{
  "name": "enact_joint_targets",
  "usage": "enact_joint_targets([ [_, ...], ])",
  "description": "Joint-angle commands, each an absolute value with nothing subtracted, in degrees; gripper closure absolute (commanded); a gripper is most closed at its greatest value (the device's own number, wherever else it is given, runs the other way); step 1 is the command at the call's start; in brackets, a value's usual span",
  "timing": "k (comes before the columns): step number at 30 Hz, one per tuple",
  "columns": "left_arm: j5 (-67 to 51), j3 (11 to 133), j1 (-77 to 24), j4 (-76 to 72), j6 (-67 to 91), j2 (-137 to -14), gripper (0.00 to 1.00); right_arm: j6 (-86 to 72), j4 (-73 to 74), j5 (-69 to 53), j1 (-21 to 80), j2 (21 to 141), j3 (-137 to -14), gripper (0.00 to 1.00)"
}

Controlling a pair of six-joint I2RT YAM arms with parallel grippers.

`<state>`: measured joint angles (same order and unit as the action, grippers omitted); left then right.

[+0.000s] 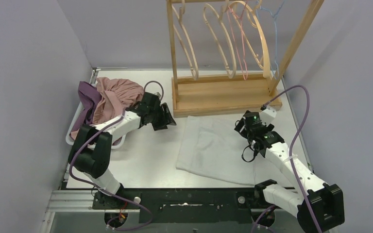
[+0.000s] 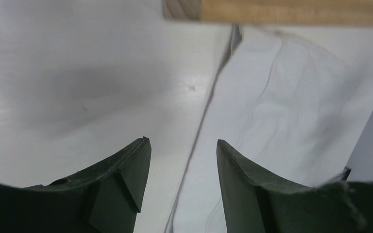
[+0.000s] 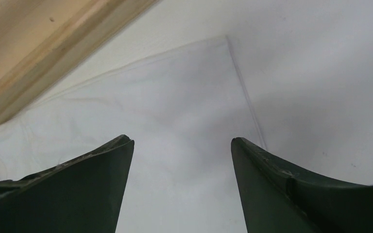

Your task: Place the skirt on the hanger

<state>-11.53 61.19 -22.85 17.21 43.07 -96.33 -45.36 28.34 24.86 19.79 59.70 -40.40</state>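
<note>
Hovering both tools, left (image 2: 182, 145) and right (image 3: 179, 143), near the skirt's (image 1: 218, 145) far corners, jaws apart, nothing held. Skirt lies flat on tabletop (image 1: 145, 155), beside rack (image 1: 223, 92). I'd pinch each corner low, evenly, then lift together.

White table (image 1: 145, 155), a wooden rack (image 1: 223, 94) standing near its back edge, a heap of pink and purple clothes (image 1: 116, 94) at the back left, lying in a white basket (image 1: 69, 137), plain grey walls (image 1: 24, 73) on each side
</note>
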Motion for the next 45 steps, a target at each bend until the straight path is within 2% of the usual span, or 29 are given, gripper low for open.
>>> enact_joint_targets([
  [1, -18.5, 54.7, -30.8, 10.0, 45.6, -91.0, 0.49, -47.5, 28.8, 13.5, 19.3, 57.3, -35.7, 0.25],
  [9, -19.0, 44.2, -41.5, 2.8, 53.0, -90.0, 0.54, -47.7, 23.1, 0.3, 19.3, 64.1, -29.6, 0.24],
  [16, -9.6, 40.5, -46.3, 10.9, 56.9, -89.9, 0.58, -46.0, 18.0, -2.8, 19.3, 72.0, -29.5, 0.24],
  [25, -8.1, 28.5, -48.7, 9.0, 64.6, -77.2, 0.59, -44.4, 12.8, -5.7, 19.6, 76.1, -30.0, 0.24],
  [30, -6.4, 31.3, -46.4, 10.9, 60.2, -73.0, 0.57, -43.4, 17.6, -1.7, 20.0, 69.1, -31.0, 0.25],
  [35, -7.1, 39.5, -37.1, 14.9, 54.8, -70.0, 0.54, -38.3, 21.4, 0.1, 20.2, 55.9, -33.4, 0.24],
  [41, -2.5, 52.8, -27.7, 18.4, 48.4, -64.8, 0.50, -33.5, 20.7, -2.9, 21.7, 39.8, -34.5, 0.23],
  [43, -0.8, 57.5, -25.8, 18.5, 45.1, -63.9, 0.48, -32.0, 20.6, -3.2, 23.1, 35.7, -35.7, 0.23],
  [45, 0.5, 62.2, -24.7, 17.5, 42.0, -63.2, 0.41, -30.9, 19.8, -3.2, 24.9, 33.0, -37.0, 0.24],
])
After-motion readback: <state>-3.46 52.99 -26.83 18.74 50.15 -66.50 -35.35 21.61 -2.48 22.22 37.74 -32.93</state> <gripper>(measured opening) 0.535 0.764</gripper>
